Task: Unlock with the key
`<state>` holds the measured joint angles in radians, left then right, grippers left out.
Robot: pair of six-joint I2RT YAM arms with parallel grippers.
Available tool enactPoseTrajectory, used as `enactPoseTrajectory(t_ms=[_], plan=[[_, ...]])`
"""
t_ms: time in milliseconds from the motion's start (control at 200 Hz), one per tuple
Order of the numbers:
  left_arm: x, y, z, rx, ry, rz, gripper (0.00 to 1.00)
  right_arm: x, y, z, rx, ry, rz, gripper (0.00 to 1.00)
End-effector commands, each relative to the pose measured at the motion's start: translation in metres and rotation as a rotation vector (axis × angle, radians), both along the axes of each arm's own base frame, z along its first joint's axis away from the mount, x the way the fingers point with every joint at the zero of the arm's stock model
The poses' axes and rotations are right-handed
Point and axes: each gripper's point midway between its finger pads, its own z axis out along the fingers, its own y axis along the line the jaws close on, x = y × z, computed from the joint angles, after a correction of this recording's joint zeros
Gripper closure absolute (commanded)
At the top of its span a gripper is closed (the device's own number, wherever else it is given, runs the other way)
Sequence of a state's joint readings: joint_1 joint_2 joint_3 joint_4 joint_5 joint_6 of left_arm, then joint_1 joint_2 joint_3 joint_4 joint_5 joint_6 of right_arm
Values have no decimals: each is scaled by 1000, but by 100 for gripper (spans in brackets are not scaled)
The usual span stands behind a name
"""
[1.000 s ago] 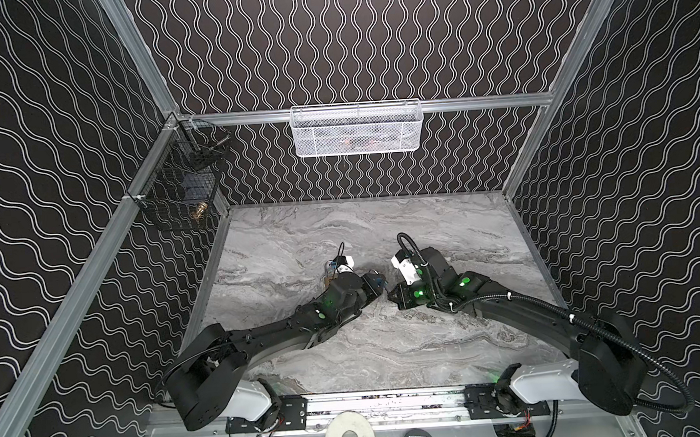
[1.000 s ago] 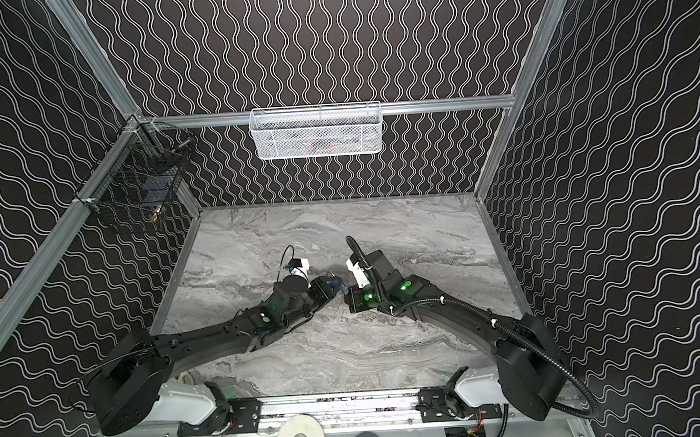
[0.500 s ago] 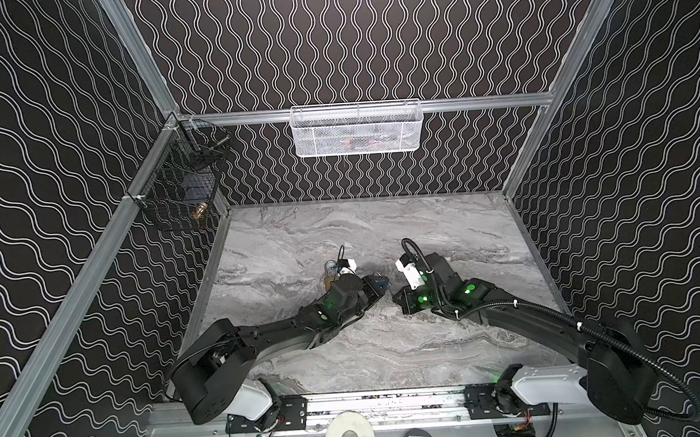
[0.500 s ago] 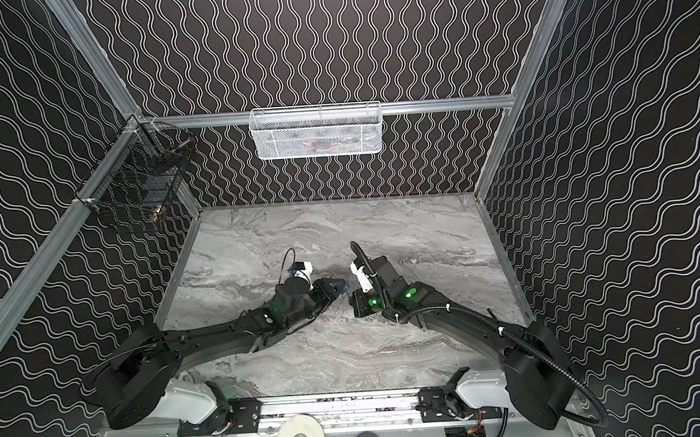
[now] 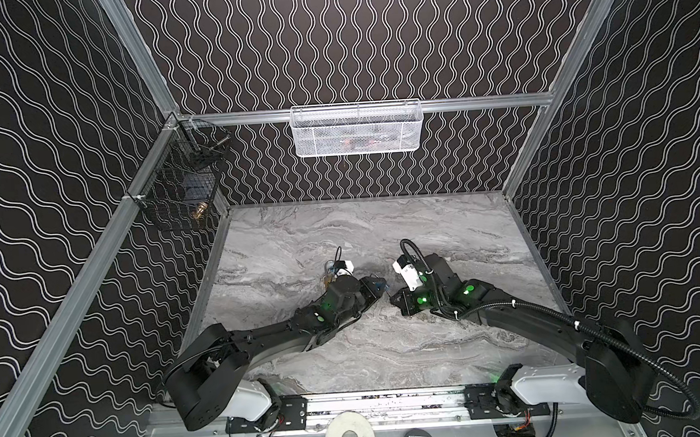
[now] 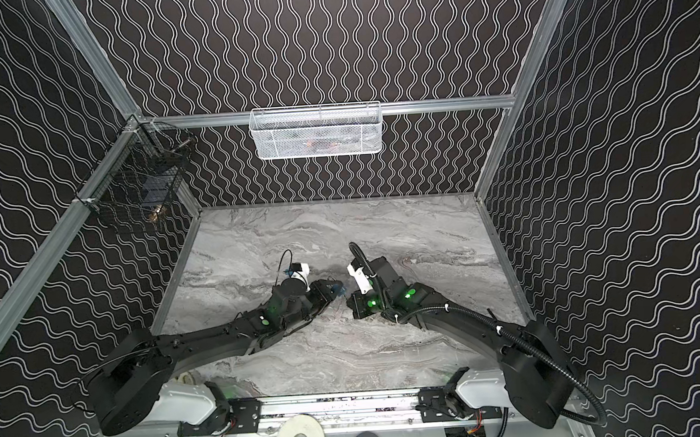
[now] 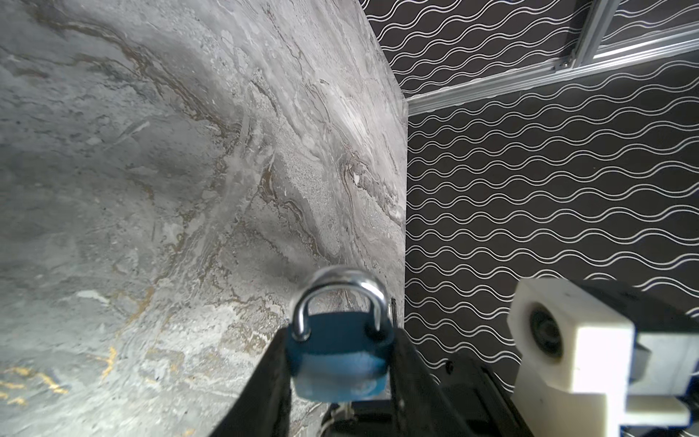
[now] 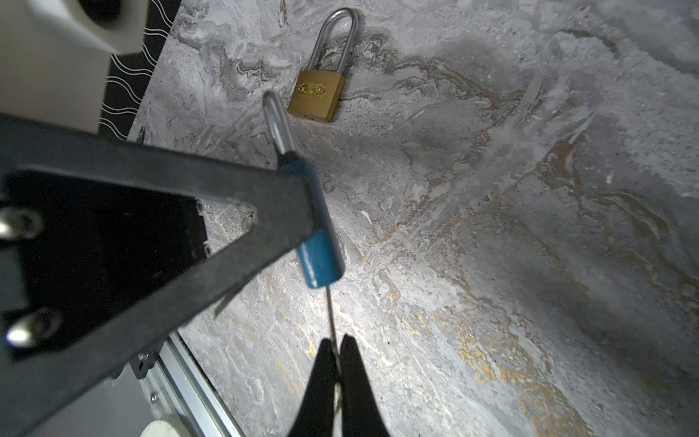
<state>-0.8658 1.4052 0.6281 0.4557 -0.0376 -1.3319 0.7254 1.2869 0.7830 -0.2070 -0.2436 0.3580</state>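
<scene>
My left gripper (image 7: 338,340) is shut on a blue padlock (image 7: 340,359), one finger on each side of its body. The steel shackle (image 7: 340,291) points away from the wrist and looks seated in the body. My right gripper (image 8: 336,342) is shut on a thin silver key (image 8: 331,314), whose blade enters the bottom of the blue padlock (image 8: 319,261). In both top views the two grippers meet nose to nose over the middle of the marble table: the left gripper (image 5: 379,286) (image 6: 336,289) and the right gripper (image 5: 392,298) (image 6: 349,300).
A brass padlock (image 8: 316,96) with a long shackle lies flat on the table (image 5: 389,350) just beyond the left wrist, brass padlock (image 5: 326,277). A white mesh basket (image 5: 357,129) hangs on the back wall and a black wire basket (image 5: 180,188) on the left wall.
Both arms have shifted only slightly where the grippers meet. The grips on the padlock and the key are unchanged.
</scene>
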Motion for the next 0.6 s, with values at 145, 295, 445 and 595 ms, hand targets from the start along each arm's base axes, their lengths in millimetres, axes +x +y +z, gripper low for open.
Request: enactPoseTrajectory(t_ms=[145, 295, 445, 595], plan=[[-3, 6, 3, -51, -12, 21, 85, -1, 14, 17, 115, -71, 52, 100], [0, 16, 3, -46, -30, 70, 86, -7, 12, 10, 114, -36, 53, 100], [1, 18, 4, -32, -39, 77, 86, -12, 13, 2, 101, 10, 66, 100], [2, 16, 6, -49, -41, 76, 85, -14, 13, -3, 101, 20, 63, 100]])
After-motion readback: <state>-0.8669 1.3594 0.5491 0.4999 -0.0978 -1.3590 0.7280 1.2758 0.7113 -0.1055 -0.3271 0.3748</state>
